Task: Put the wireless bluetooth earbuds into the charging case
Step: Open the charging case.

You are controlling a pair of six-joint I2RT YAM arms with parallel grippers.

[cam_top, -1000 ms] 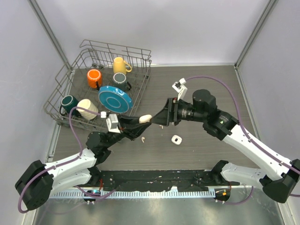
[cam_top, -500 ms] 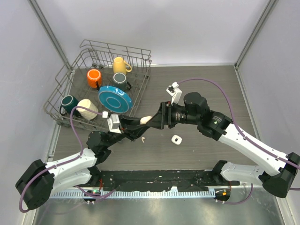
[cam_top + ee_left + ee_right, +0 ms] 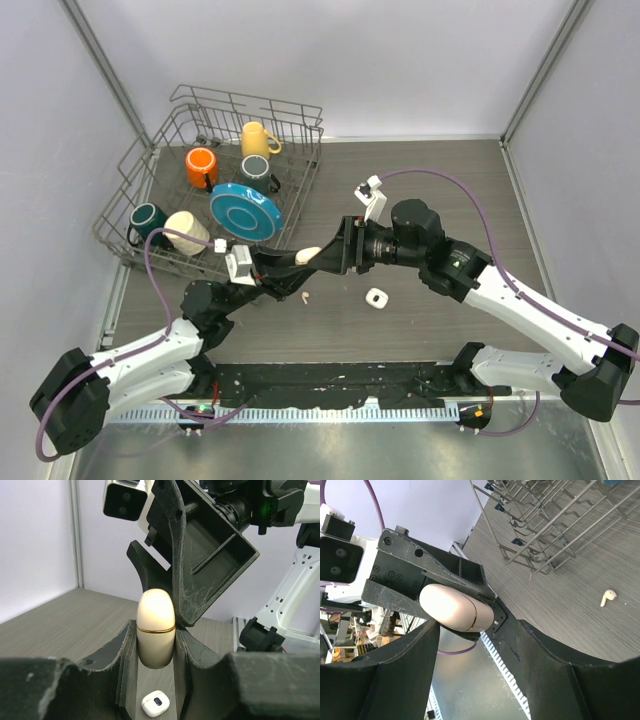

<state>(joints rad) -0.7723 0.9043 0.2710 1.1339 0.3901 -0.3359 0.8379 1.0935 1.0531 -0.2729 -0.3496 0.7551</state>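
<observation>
Base of charging case (image 3: 156, 615) hidden in clenched left gripper (image 3: 156, 632), right gripper (image 3: 477, 627) spread astride tip, earbud (image 3: 304, 296) loose just beside.

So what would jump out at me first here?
Mid-table, a cream pill-shaped plastic case with a gold seam is clamped in the left arm's black fingers. The right arm's fingers stand open on either side of its free end. At the far left sits a grey wire dish rack holding colourful mugs and a round blue plate.
</observation>
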